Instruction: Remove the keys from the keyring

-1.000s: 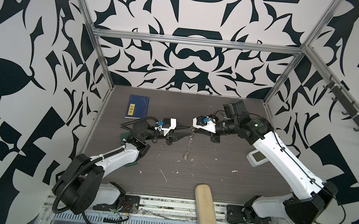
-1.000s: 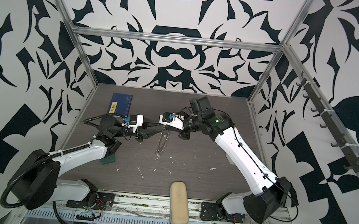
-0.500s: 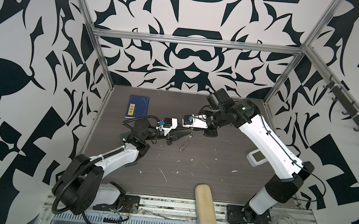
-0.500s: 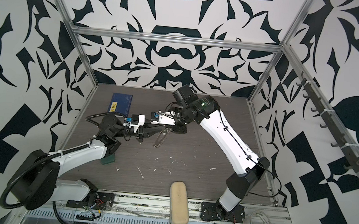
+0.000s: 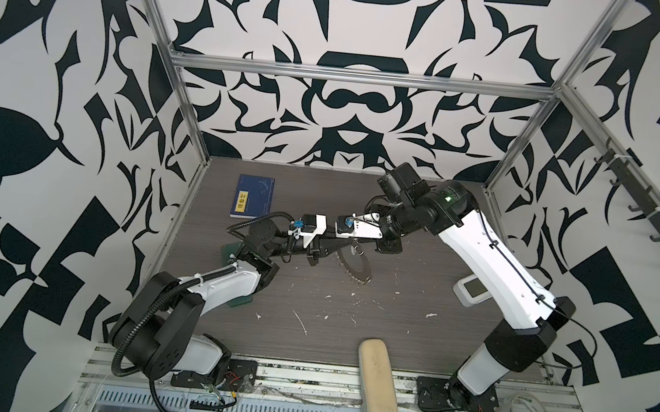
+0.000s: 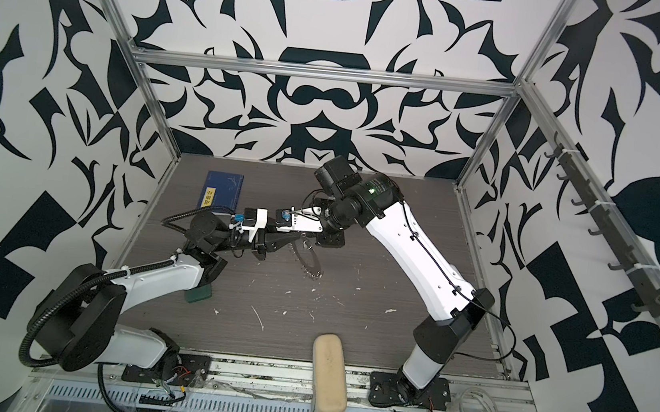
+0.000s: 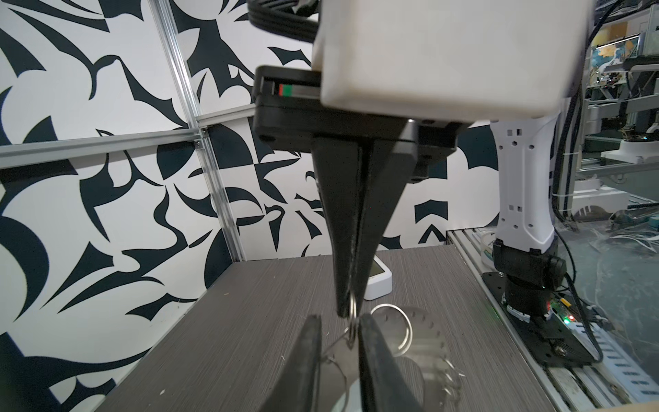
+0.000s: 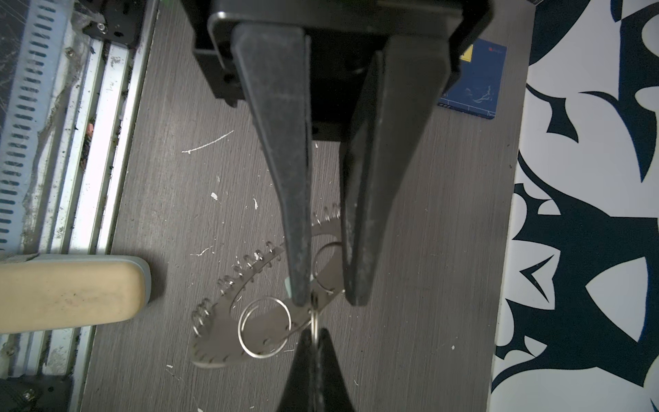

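The keyring [image 5: 357, 269] [image 6: 308, 261], a toothed silver hoop, hangs tilted well above the table at mid-back. In the right wrist view it reads as a flat crescent [image 8: 217, 342] carrying a loose split ring [image 8: 264, 328]. My right gripper [image 8: 313, 333] [image 5: 354, 244] is shut on a small ring at the keyring's top. My left gripper [image 7: 338, 321] [image 5: 341, 250] meets it tip to tip, its jaws narrowly open with thin wire between them. A pale sliver [image 8: 288, 285] beside a left finger might be the keys. Too little shows to tell.
A blue book [image 5: 254, 197] lies at the back left. A white device [image 5: 472, 291] sits at the right, and a beige case [image 5: 377, 375] lies on the front rail. A green pad [image 6: 198, 293] lies under the left arm. White scraps litter the table.
The right arm has swung in to the left arm and its elbow has since moved inward. The keyring has tipped from hanging edge-on to slanted. The left jaws have narrowed.
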Tool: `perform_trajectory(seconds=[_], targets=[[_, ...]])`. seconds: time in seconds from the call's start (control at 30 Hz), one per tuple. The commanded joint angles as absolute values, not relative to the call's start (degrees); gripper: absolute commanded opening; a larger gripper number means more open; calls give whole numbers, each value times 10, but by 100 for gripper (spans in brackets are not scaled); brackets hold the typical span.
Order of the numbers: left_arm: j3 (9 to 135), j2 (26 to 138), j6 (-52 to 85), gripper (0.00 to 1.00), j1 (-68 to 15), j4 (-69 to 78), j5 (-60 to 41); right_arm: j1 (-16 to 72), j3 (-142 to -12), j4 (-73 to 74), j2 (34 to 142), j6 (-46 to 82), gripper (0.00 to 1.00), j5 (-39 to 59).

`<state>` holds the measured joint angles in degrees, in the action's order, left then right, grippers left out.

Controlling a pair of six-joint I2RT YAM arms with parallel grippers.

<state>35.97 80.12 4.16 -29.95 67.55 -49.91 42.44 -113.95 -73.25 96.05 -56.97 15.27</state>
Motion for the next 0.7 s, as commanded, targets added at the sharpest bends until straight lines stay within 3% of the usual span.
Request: perform_trajectory(seconds=[0.0,0.67], targets=[[359,807,60,22,-297,701,-514,428,-1160,-736,948,-572,0,155],[371,818,77,11,-298,709,-524,443,-1192,-749,982,-568,0,151]])
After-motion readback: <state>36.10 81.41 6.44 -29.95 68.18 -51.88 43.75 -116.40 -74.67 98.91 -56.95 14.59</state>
